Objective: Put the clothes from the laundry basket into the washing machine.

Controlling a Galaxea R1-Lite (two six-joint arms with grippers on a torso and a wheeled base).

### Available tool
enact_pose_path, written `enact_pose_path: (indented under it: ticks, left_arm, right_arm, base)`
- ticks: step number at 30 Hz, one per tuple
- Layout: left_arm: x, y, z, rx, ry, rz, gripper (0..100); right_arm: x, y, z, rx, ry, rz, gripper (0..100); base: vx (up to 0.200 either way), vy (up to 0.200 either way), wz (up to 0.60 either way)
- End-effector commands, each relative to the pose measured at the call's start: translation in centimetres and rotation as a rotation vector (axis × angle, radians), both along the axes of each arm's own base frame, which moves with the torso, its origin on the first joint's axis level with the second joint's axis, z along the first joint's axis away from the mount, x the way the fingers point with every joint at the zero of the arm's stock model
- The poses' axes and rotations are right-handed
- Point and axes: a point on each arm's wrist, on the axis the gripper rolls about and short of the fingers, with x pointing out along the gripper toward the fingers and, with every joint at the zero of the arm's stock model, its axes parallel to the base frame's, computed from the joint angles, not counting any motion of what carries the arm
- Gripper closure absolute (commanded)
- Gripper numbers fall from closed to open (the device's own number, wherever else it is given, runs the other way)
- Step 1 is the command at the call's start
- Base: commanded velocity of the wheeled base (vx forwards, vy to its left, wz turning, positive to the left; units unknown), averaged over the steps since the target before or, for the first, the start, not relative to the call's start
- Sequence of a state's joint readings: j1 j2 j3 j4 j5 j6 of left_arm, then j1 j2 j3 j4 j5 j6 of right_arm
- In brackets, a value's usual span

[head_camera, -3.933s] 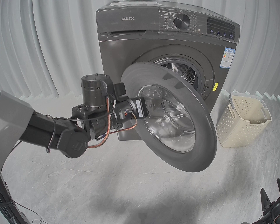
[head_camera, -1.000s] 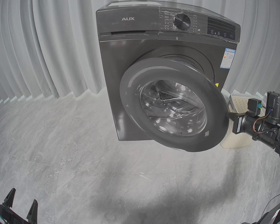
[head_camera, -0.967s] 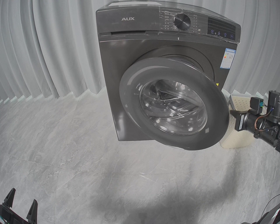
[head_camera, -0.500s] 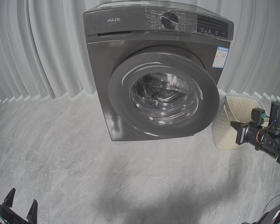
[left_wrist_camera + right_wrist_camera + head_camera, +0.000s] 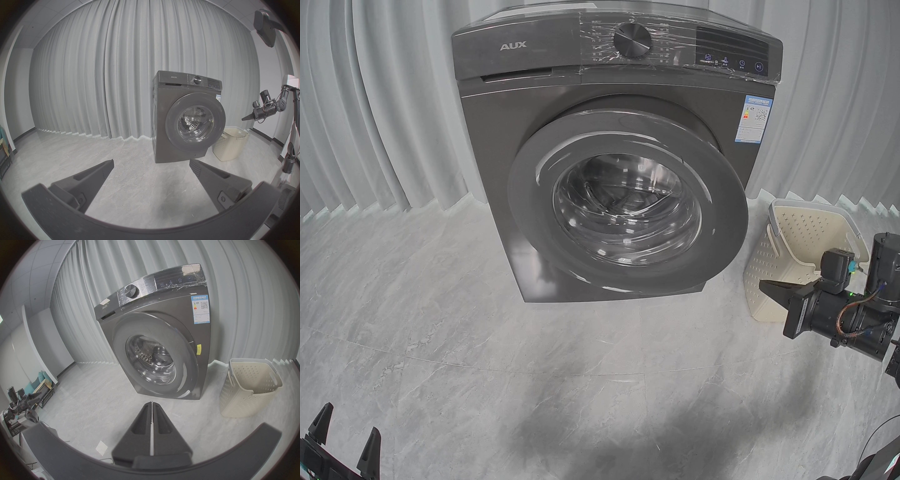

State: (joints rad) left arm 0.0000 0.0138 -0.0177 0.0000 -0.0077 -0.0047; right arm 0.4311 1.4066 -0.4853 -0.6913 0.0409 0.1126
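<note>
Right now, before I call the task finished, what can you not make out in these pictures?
Inside the drum: glare on the door glass, all views, hides any clothes.
Laundry basket bottom: its own front wall hides it, head and right wrist views.
Door catch: behind the door rim, every view.
Left pincer: cut off by the head view's lower edge.

Dark grey metal front-loading washing machine (image 5: 487, 125), upright at far centre on the pale floor (image 5: 550, 375). Its round door with a glass porthole (image 5: 628, 206) stands ajar, and a control knob (image 5: 632, 40) sits on the top strip. Cream perforated plastic laundry basket (image 5: 769, 275), with side handles, stands upright just right of the machine, mouth upward.
</note>
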Motion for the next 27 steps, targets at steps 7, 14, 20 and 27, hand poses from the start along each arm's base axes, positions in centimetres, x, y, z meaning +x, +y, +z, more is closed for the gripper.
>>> enact_pose_path:
  ticks: [7,14,20,27]
  left_arm:
    - [0.0,0.0,-0.5,-0.003,0.004,-0.002,0]
    - [0.0,0.0,-0.5,-0.008,0.002,-0.003,0]
    - [0.0,0.0,-0.5,-0.008,0.002,-0.002,0]
    - [0.0,0.0,-0.5,-0.003,0.002,0.002,0]
  right_arm:
    - [2.7,2.4,-1.2,0.044,-0.079,0.011,100]
    - [3.1,3.3,-1.7,0.067,-0.091,-0.005,100]
    - [4.4,3.7,-2.0,0.062,-0.087,-0.024,100]
    - [6.1,4.1,-2.0,0.055,-0.101,-0.063,100]
  base:
    - [0.2,0.0,0.0]
    - [0.2,0.0,0.0]
    - [0.2,0.0,0.0]
    - [0.0,0.0,0.0]
